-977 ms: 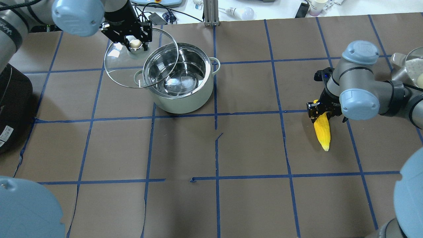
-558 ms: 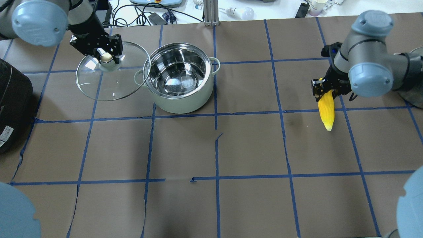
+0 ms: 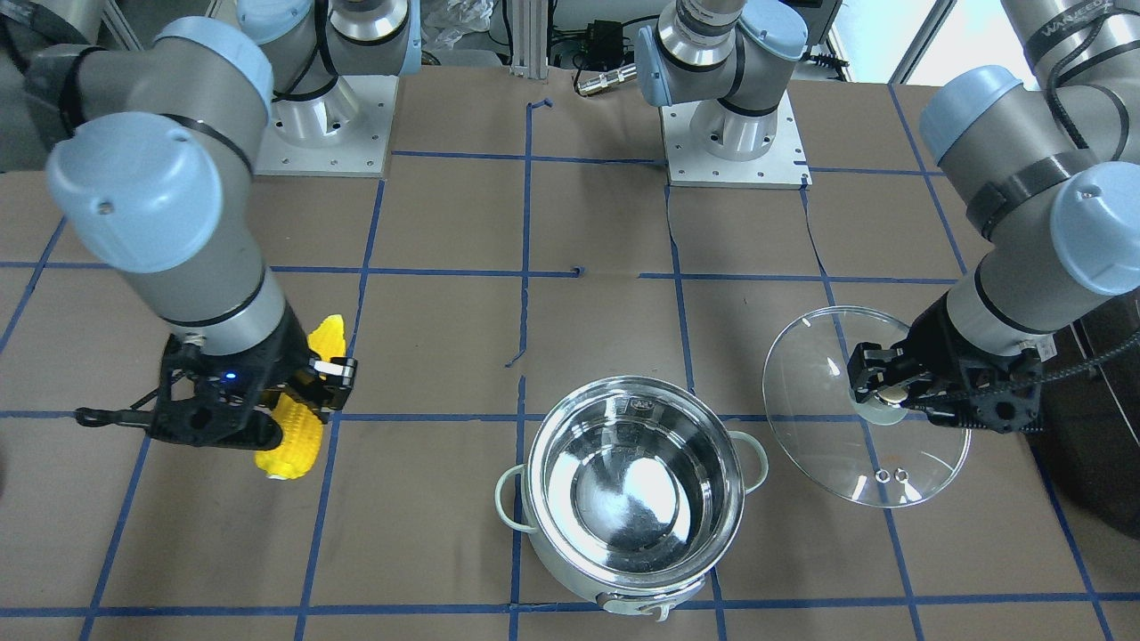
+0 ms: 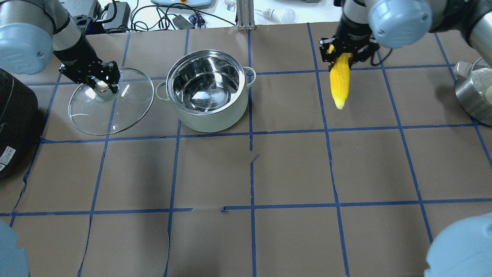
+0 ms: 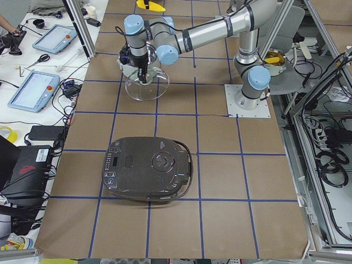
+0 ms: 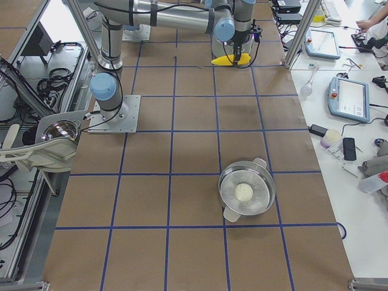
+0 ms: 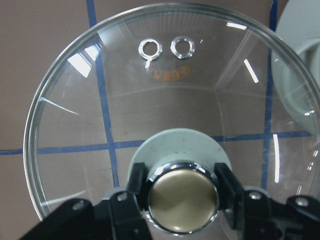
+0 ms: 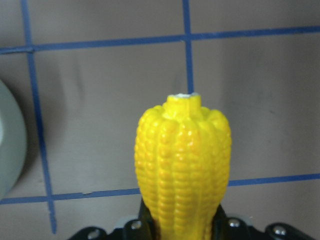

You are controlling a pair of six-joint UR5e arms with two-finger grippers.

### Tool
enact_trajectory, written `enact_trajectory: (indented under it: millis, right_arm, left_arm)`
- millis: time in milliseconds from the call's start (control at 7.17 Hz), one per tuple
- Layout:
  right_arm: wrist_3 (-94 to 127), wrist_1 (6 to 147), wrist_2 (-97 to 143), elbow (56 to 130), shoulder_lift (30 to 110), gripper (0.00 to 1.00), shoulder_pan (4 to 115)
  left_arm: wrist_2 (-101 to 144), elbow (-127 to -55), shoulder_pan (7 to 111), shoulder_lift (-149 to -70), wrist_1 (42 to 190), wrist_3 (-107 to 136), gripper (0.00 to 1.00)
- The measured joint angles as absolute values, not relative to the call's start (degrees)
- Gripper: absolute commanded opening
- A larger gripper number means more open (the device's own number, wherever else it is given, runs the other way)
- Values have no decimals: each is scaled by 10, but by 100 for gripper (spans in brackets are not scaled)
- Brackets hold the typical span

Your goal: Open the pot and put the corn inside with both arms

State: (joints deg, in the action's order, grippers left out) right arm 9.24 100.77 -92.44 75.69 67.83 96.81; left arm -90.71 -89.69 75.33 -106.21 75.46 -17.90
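The pot stands open and empty at the table's far middle; it also shows in the front view. My left gripper is shut on the metallic knob of the glass lid. It holds the lid about level, left of the pot and clear of its rim. My right gripper is shut on the thick end of the yellow corn. The corn hangs in the air right of the pot, tip toward the robot. The corn also shows in the right wrist view and the front view.
A black appliance lies at the table's left edge, beside the lid. A second steel pot with a lid stands at the right edge. Cables and small items lie beyond the far edge.
My left gripper has carried the lid left, off the pot's rim, and lower. My right gripper has lifted the corn off the table and moved it far and left toward the pot.
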Motion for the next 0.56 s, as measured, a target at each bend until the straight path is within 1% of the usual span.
enact_trajectory:
  millis: [279, 558]
  right_arm:
    - [132, 1004, -938, 672, 619, 0, 1061]
    - [142, 1007, -937, 611, 566, 0, 1116]
  left_arm:
    - [-906, -930, 737, -1062, 709, -202, 0]
    - [-902, -955, 721, -1063, 672, -224, 0]
